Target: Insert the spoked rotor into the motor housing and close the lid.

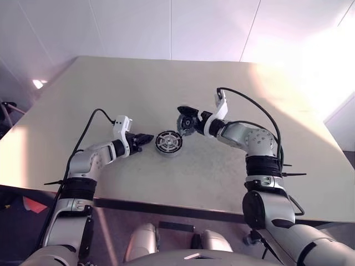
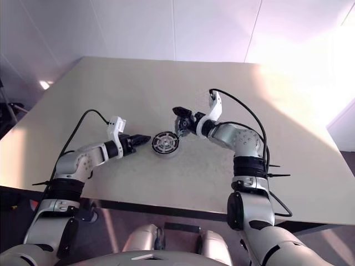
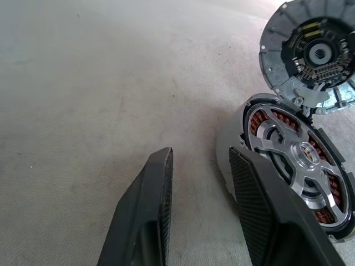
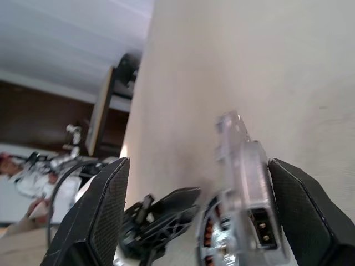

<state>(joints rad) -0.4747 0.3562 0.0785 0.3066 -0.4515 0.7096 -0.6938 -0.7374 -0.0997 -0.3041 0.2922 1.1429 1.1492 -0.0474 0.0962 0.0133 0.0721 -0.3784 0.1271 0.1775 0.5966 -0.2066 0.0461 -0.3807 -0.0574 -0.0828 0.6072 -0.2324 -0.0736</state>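
Rotor is seated in the housing on the table | lid stands edge-on against one finger of the spread right gripper, just above | left gripper is part-open, empty, beside the housing | step: closing; lid must be levelled, centred, lowered.

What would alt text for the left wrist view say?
A pale silver spoked rotor sits inside the round dark motor housing with copper windings, on a beige table. The grey ribbed metal lid stands tilted above it; the left gripper waits open beside the housing.
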